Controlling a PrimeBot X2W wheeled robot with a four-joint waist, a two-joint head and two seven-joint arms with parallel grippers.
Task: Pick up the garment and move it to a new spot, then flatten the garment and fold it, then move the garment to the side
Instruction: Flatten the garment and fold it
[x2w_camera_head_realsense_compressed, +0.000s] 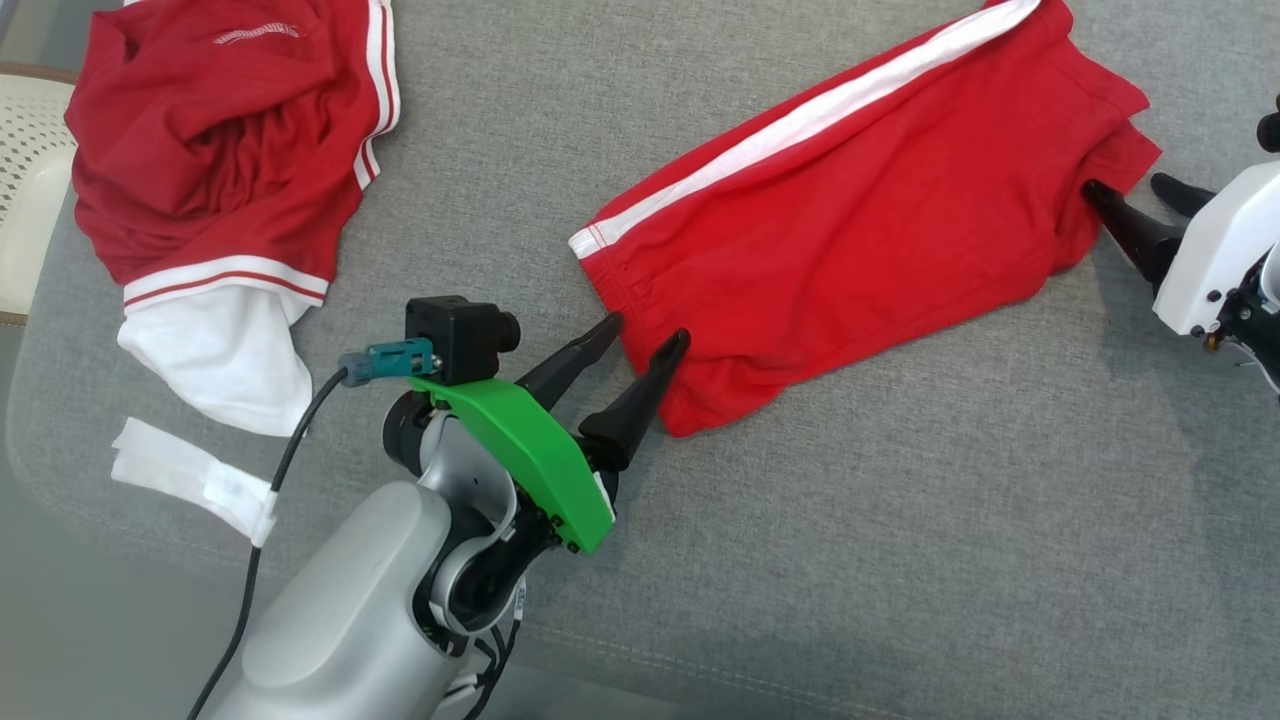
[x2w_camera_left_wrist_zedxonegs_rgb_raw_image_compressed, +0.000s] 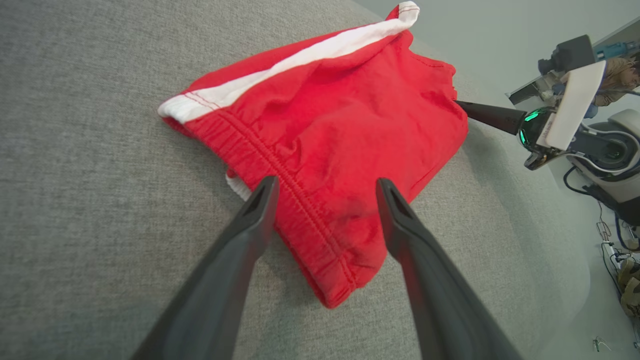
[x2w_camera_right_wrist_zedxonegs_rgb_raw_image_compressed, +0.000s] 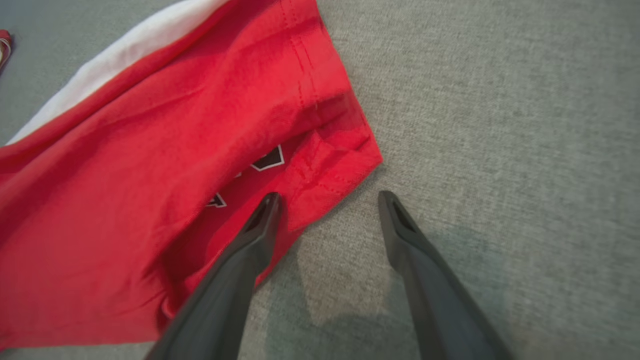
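Note:
The garment (x2w_camera_head_realsense_compressed: 850, 220) is a pair of red shorts with a white side stripe, lying mostly flat and slanted across the grey cushioned surface (x2w_camera_head_realsense_compressed: 900, 520). My left gripper (x2w_camera_head_realsense_compressed: 648, 330) is open at the waistband end, its fingertips at the fabric's edge. In the left wrist view the waistband of the garment (x2w_camera_left_wrist_zedxonegs_rgb_raw_image_compressed: 330, 110) lies between and just beyond the open left gripper (x2w_camera_left_wrist_zedxonegs_rgb_raw_image_compressed: 326, 182). My right gripper (x2w_camera_head_realsense_compressed: 1125, 184) is open at the leg-hem end. In the right wrist view one tip of the right gripper (x2w_camera_right_wrist_zedxonegs_rgb_raw_image_compressed: 328, 196) meets the garment (x2w_camera_right_wrist_zedxonegs_rgb_raw_image_compressed: 125, 175) at its hem corner, and the other is over bare surface.
A second crumpled red garment (x2w_camera_head_realsense_compressed: 220, 130) with white trim lies at the far left, with a white cloth (x2w_camera_head_realsense_compressed: 215, 360) and a folded white strip (x2w_camera_head_realsense_compressed: 190, 480) below it. A cream chair (x2w_camera_head_realsense_compressed: 25, 170) stands beyond the left edge. A black cable (x2w_camera_head_realsense_compressed: 290, 450) trails off my left wrist.

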